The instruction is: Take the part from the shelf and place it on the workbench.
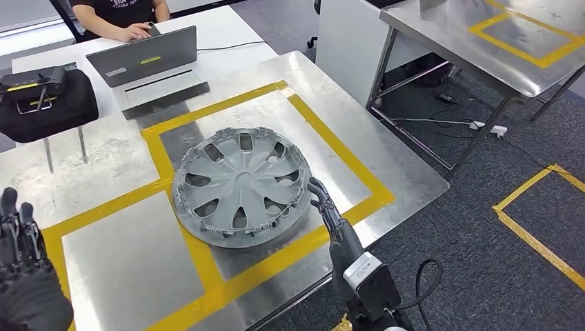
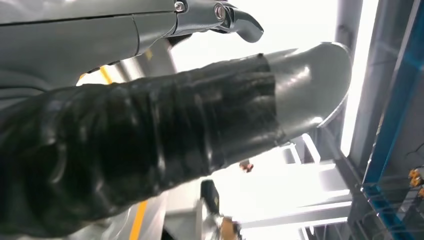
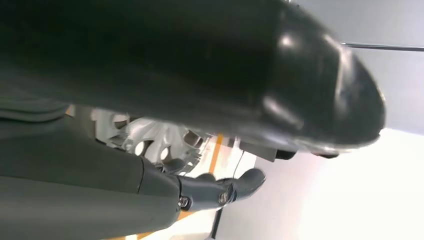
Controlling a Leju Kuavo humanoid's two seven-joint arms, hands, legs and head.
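A grey plastic wheel cover (image 1: 242, 186), round and dished with spoke-shaped cut-outs around a smooth hub, lies flat on the brushed-metal worktop (image 1: 386, 155). It sits across the yellow tape (image 1: 338, 148) that marks out rectangles on the scuffed, reflective sheet, its rim overlapping the strip between two marked fields.

The right hand (image 1: 324, 203) reaches up from the near edge on a dark, jointed forearm, its slim fingers (image 1: 316, 186) extended and slightly apart, with the tips right at the cover's rim; whether they touch it cannot be told, and they are not clamped around anything. In the right wrist view the thick glossy thumb (image 3: 320, 95) stands away from a straight grey finger (image 3: 235, 182), with the cover's pale spokes (image 3: 165, 142) behind them.

The left hand (image 1: 24, 276) is at the near left corner, wrapped in black wrinkled material, its fingers (image 1: 17, 214) pointing upward and holding nothing. The left wrist view shows its thumb, black-wrapped with a smooth grey tip (image 2: 310, 85), apart from a metal-jointed finger (image 2: 235, 17).

Farther back, a person (image 1: 121, 17) works at a grey laptop (image 1: 145, 58) on a white table, beside a black soft bag (image 1: 48, 103). A second steel table (image 1: 483, 48) with yellow tape stands at the right over dark carpet.
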